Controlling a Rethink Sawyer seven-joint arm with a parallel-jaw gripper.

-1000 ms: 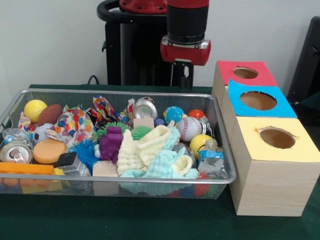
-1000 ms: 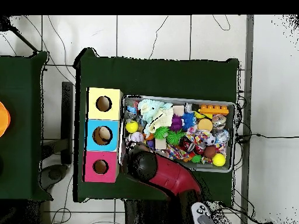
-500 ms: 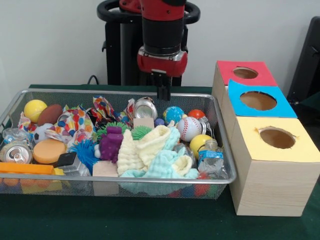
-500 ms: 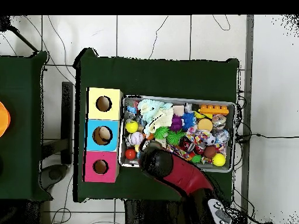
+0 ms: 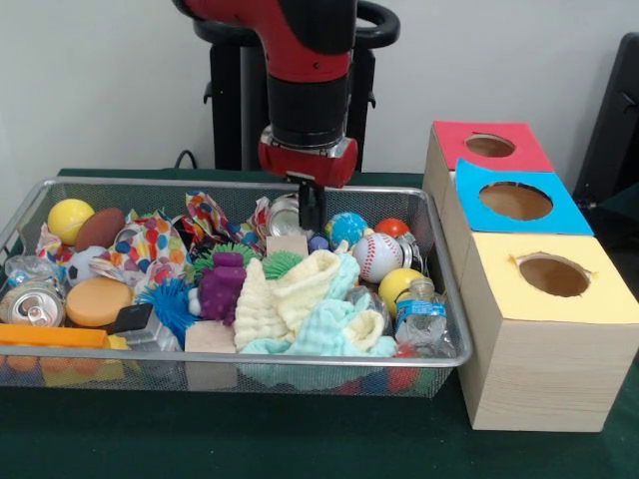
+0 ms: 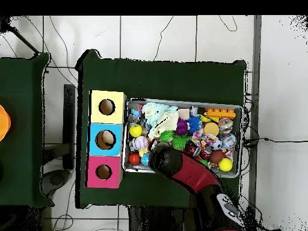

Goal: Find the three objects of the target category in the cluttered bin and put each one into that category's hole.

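The bin [image 5: 439,289] is sitting left of three boxes [image 5: 519,249], packed with balls, cloths and cans. The gripper [image 5: 311,206] is hanging over its far side above a can [image 5: 286,216]; whether its fingers are spread, I cannot tell.

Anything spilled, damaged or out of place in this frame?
Nothing has spilled: the clutter sits inside the wire bin. One crushed can lies at its left end in the front view. The yellow box hole has a ragged edge. The gripper hangs over the bin's far side.
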